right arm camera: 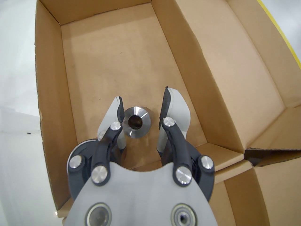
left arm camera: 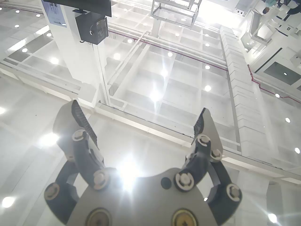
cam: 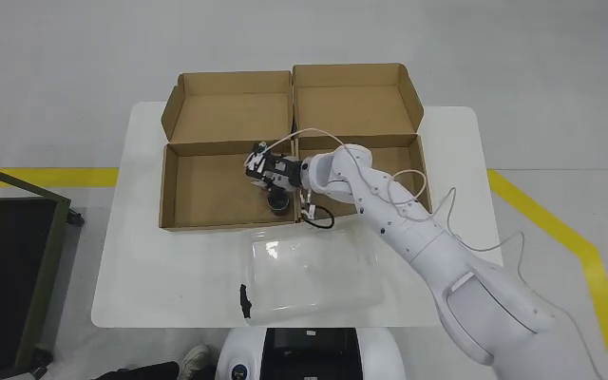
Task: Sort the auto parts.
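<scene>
right gripper (right arm camera: 142,95) hovers inside cardboard box (right arm camera: 47,71), jaws half open, gripping nothing. metal part (right arm camera: 136,121) sits on box floor right below them. left gripper (left arm camera: 139,105) wide open, bare, aimed at ceiling. guessing part's dropped off, sorting nearly done.

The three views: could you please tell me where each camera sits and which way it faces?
Top view: above the arms, looking down at the table; the right arm reaches over a cardboard box.
Left wrist view: on the left wrist, facing up at the ceiling; the open left gripper shows.
Right wrist view: on the right wrist, looking down into the box; the open right gripper straddles a metal part.
Shared: top and right wrist views both show that box.
</scene>
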### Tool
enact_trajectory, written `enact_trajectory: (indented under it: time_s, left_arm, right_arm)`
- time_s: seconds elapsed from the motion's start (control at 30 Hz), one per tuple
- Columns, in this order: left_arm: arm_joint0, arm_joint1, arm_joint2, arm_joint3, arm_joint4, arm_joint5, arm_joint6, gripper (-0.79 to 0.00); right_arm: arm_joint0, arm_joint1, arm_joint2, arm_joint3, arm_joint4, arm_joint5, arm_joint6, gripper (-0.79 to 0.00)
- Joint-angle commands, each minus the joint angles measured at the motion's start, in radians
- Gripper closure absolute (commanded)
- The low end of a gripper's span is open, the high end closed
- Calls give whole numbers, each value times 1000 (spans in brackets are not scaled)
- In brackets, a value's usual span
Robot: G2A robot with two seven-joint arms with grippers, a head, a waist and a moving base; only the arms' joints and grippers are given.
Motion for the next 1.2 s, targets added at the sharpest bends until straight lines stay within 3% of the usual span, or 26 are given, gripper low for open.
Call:
enact_trajectory:
  time_s: [0.0,0.4,0.73,0.77,0.8,0.83,0.9,1.17]
  left_arm:
    - [0,0,0,0,0,0,0,-785]
    - [0,0,0,0,0,0,0,-785]
    - [0,0,0,0,0,0,0,-785]
    - [0,0,0,0,0,0,0,-785]
    - [0,0,0,0,0,0,0,-785]
    - [0,0,0,0,0,0,0,-785]
    - [0,0,0,0,0,0,0,-785]
    - [0,0,0,0,0,0,0,-785]
  right_arm:
    - [0,3,11,-21,-5,-3,-5,-336]
    - [-103,75,161,-335,-39,-55,56,-363]
    - [-322,160,381,-711,-36,-107,186,-391]
    - [-341,166,399,-738,-35,-112,194,-422]
    - [-352,170,411,-758,-38,-114,201,-517]
    - [-371,176,429,-784,-35,-117,206,-662]
    - [-407,187,465,-832,-35,-123,221,-785]
    - [-552,227,617,-979,-37,-146,247,-785]
